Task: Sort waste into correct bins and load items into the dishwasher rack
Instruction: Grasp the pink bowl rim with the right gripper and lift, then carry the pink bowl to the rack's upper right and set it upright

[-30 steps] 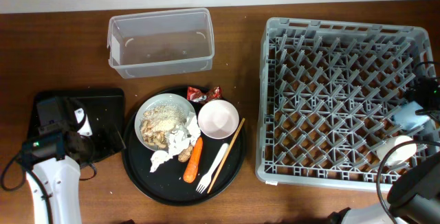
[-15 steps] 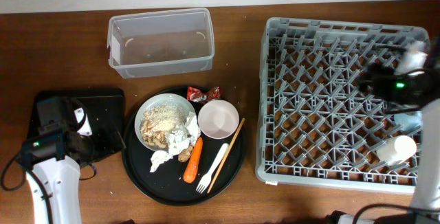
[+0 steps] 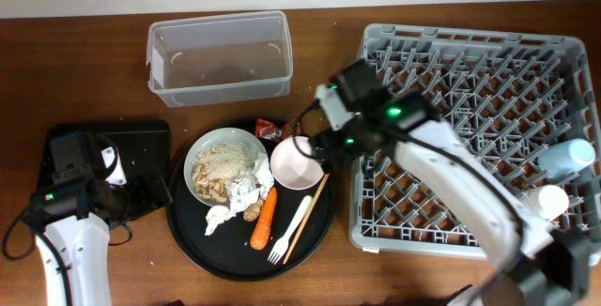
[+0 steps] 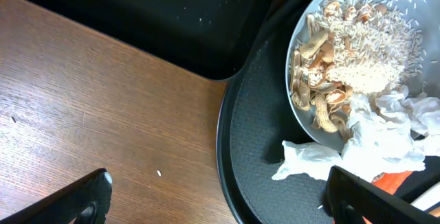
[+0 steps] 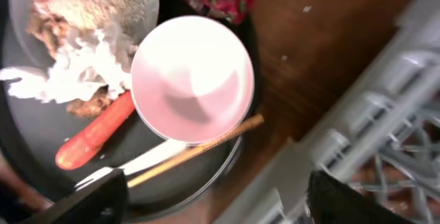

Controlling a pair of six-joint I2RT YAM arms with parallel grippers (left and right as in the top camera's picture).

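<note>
So, right arm over the little bowl, nothing grabbed yet.

My right gripper (image 5: 220,203) hung above the small pinkish-white bowl (image 5: 192,80), fingers spread wide and empty. The bowl sat on the round black tray (image 3: 188,240), just beside the plate-bowl (image 3: 223,163) of rice, with the chopstick (image 5: 199,148) touching its lower rim. My left gripper (image 4: 213,200) was spread open too, over that tray's edge near the shallow black tray (image 4: 137,18). The pale blue cup (image 3: 566,159) and white cup (image 3: 545,201) were in the rack (image 3: 470,128).
</note>
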